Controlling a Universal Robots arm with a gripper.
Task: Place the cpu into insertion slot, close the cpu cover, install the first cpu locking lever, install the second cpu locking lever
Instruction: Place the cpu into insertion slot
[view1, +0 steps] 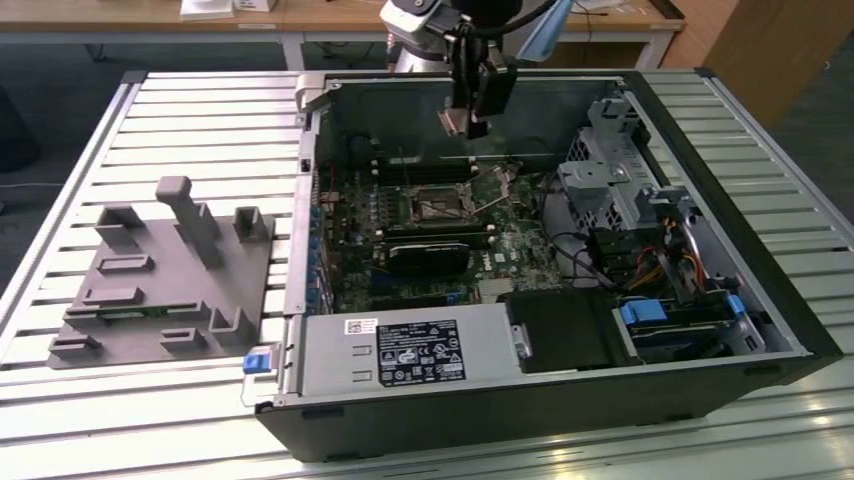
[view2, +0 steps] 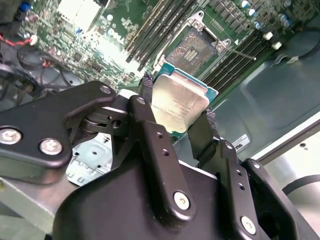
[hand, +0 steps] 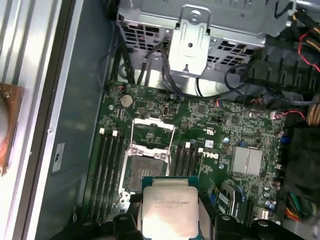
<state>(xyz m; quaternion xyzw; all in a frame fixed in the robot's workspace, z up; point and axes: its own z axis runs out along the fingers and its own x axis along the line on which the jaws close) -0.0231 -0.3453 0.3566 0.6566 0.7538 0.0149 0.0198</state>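
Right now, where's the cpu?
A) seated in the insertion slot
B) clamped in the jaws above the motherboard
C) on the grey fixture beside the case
B: in the second wrist view the jaws clamp the cpu by two edges, and the insertion slot beyond it is empty.

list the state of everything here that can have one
pale silver square cpu, clamped in the gripper, above the board, not seated
black two-finger gripper, shut on the cpu
dark square insertion slot, empty
silvery frame cpu cover, swung open
black computer case, on its side, side panel off
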